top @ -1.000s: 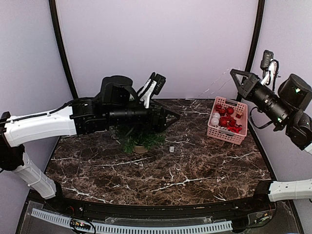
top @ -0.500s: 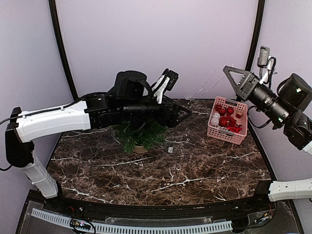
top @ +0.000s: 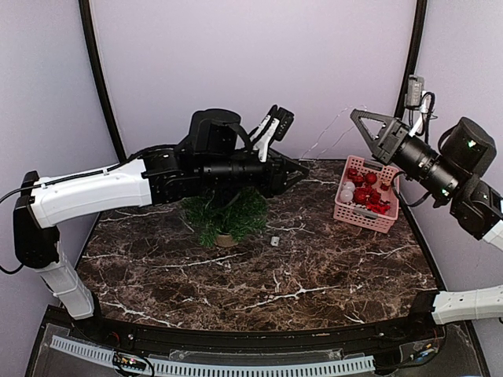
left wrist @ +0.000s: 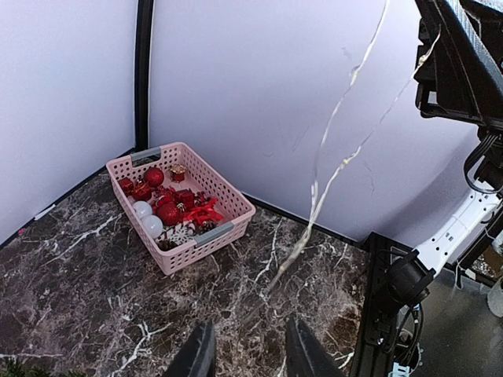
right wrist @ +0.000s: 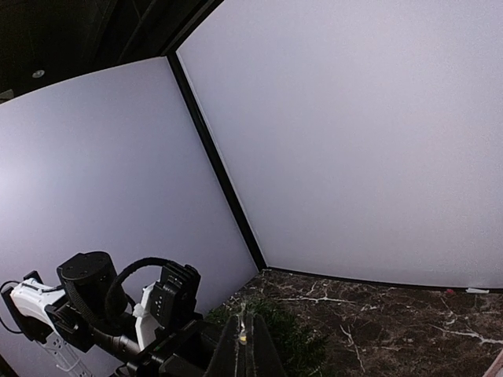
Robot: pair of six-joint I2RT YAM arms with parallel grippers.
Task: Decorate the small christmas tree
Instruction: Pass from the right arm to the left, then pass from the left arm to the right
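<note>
Overhead, the tree (top: 228,216) sits back-left on the worktop (top: 314,275), under the left tool (top: 302,170). A thin string (top: 330,135) spans to the high right tool (top: 354,115), likely for draping. Left wrist: fingers (left wrist: 200,353) parted, string runs toward the gap. Right wrist: fingers (right wrist: 236,349) pinched on string.

my left arm (top: 212,177) hangs over the tree (top: 228,218); a thin strand (left wrist: 315,192) crosses toward the basket (top: 363,221); i see open table (top: 275,290) in front
</note>
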